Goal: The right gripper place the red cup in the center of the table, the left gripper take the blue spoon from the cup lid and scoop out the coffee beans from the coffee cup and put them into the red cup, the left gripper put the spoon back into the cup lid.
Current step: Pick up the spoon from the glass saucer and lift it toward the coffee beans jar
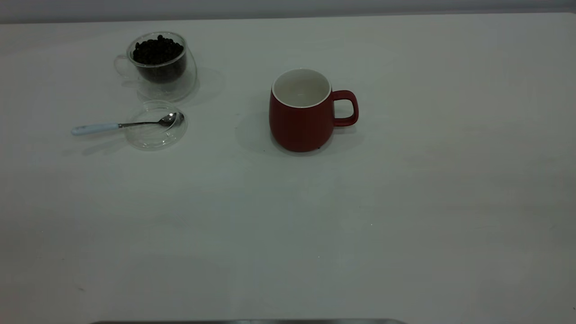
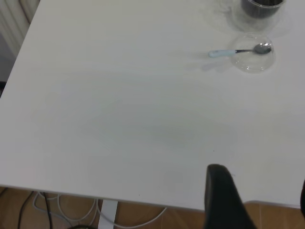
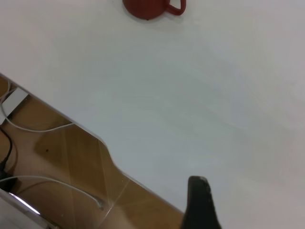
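Note:
The red cup (image 1: 300, 114) stands upright and empty near the table's middle, handle to the right; its base shows in the right wrist view (image 3: 147, 7). The coffee cup (image 1: 158, 67) with coffee beans (image 1: 157, 50) stands at the far left. Just in front of it the blue spoon (image 1: 121, 125) lies with its bowl in the cup lid (image 1: 155, 132) and its handle sticking out to the left. Spoon (image 2: 238, 51) and lid (image 2: 252, 62) show far off in the left wrist view. My left gripper (image 2: 260, 183) is open and empty at the table's edge. My right gripper (image 3: 250, 191) is open and empty, far from the red cup.
The white table (image 1: 315, 225) is bare in front of and to the right of the red cup. Neither arm shows in the exterior view. Cables lie on the wooden floor (image 3: 57, 181) beyond the table's edge.

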Motion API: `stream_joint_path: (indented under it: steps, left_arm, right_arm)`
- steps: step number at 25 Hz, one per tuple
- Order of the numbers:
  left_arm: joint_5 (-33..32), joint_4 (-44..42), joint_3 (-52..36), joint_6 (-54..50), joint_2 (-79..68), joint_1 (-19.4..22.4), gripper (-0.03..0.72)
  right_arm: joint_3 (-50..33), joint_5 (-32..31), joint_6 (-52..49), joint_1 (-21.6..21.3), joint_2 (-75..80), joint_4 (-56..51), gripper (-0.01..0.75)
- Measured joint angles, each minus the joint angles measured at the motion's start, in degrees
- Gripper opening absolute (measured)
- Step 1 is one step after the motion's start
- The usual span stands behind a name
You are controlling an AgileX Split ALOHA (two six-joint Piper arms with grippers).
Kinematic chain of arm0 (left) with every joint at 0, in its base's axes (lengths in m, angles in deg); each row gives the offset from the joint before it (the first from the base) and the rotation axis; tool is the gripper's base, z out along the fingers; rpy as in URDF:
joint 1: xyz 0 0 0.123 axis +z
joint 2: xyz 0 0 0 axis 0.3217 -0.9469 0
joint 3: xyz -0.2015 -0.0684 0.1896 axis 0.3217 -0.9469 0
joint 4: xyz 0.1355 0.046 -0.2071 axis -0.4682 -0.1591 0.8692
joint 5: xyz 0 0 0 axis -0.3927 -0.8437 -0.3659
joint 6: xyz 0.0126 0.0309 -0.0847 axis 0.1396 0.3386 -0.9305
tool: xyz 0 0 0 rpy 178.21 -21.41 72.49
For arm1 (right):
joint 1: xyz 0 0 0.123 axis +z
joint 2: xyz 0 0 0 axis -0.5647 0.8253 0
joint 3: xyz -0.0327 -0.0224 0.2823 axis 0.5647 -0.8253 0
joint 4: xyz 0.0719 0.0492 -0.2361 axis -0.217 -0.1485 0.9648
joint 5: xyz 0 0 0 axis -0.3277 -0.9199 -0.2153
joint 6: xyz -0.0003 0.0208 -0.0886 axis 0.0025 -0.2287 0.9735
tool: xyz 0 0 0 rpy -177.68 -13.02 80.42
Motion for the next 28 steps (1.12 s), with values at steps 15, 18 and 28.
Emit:
stream_joint_path:
  steps: [15,18,28]
  left_arm:
    - [0.0,0.0,0.0,0.0,0.0,0.0,0.449]
    - [0.0,0.0,0.0,0.0,0.0,0.0,0.449]
    - [0.0,0.0,0.0,0.0,0.0,0.0,0.449]
  right_arm:
    - [-0.08,-0.17,0.1,-38.01,-5.78,-0.51,0.572]
    - [-0.08,-0.29,0.1,-42.36,-7.52,-0.56,0.571]
    - [-0.08,-0.47,0.22,-47.67,-9.79,-0.58,0.569]
